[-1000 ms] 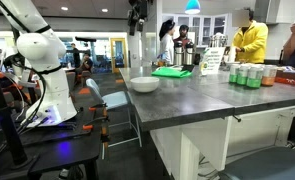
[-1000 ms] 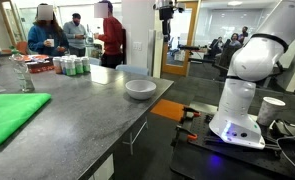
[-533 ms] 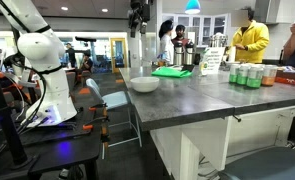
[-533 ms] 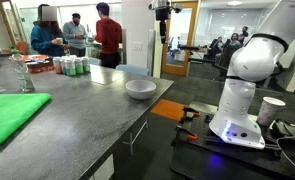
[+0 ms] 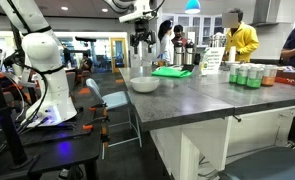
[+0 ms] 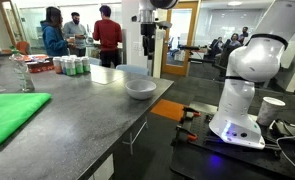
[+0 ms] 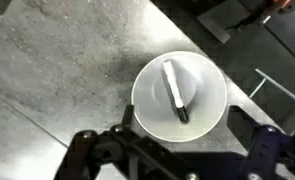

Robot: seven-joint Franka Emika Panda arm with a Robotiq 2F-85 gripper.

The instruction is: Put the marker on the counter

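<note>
The marker (image 7: 174, 90), a slim light stick with a dark tip, lies inside the white bowl (image 7: 179, 95). The bowl stands near the end of the dark grey counter (image 7: 57, 80). It shows in both exterior views (image 5: 144, 85) (image 6: 140, 89), where the marker is too small to see. My gripper (image 7: 172, 152) hangs straight above the bowl, open and empty, its fingers (image 7: 82, 150) spread narrower than the bowl. In both exterior views the gripper (image 5: 142, 42) (image 6: 149, 45) is well above the bowl and not touching it.
A green cloth (image 5: 172, 71) (image 6: 9, 113) lies on the counter (image 5: 202, 95), with cans (image 5: 247, 76) (image 6: 69, 66) and a bottle (image 6: 25, 78) further along. Several people stand behind. The robot base (image 6: 237, 110) sits on a low black table (image 5: 47, 140).
My gripper has come down from high above the bowl to lower over it. The bowl has not moved. People in the background have shifted.
</note>
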